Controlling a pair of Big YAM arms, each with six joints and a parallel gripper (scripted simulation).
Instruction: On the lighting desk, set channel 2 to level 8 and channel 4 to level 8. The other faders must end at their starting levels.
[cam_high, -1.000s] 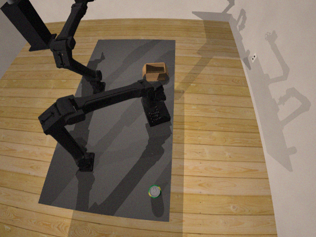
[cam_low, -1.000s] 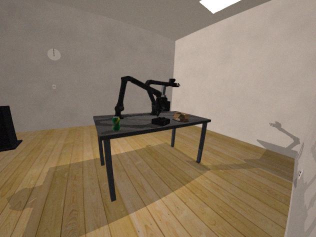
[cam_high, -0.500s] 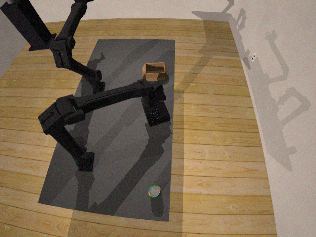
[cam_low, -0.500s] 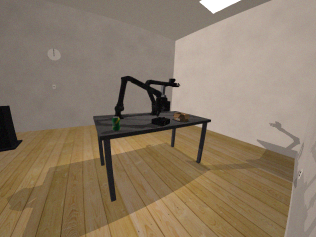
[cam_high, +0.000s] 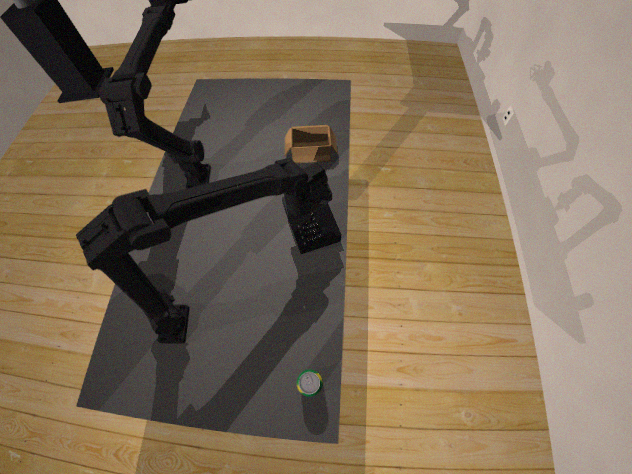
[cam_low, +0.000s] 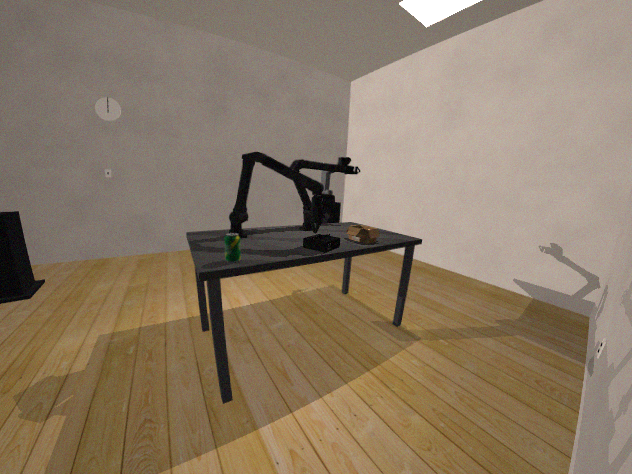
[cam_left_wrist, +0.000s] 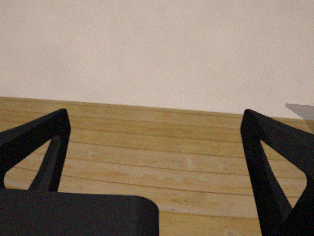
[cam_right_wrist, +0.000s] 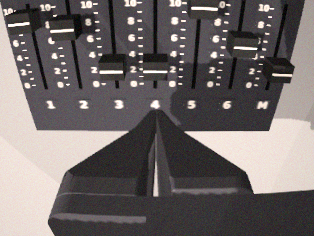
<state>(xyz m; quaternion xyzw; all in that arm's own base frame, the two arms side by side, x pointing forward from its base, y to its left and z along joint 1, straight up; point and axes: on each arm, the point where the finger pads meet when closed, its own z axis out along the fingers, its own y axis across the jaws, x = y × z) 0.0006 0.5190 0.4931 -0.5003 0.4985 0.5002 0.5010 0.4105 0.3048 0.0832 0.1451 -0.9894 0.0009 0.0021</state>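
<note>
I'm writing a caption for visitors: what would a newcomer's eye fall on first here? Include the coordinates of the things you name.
Probably the black arm reaching across the dark table to the lighting desk (cam_high: 319, 232) (cam_low: 321, 243) (cam_right_wrist: 200, 117). Next, the green soda can (cam_high: 309, 383) (cam_low: 232, 247) standing near one end, and the open cardboard box (cam_high: 312, 154) (cam_low: 363, 235) beside the desk.

Dark worktop (cam_high: 245, 326) (cam_low: 275, 257) beneath the right end effector (cam_low: 316, 229) (cam_right_wrist: 156, 114)
Lying directly on it: the black lighting desk (cam_high: 319, 232) (cam_low: 321, 243) (cam_right_wrist: 200, 112) just below the end effector, an open brown box (cam_high: 311, 153) (cam_low: 362, 234) near it, a green can (cam_high: 309, 383) (cam_low: 232, 247) well apart from it.
</note>
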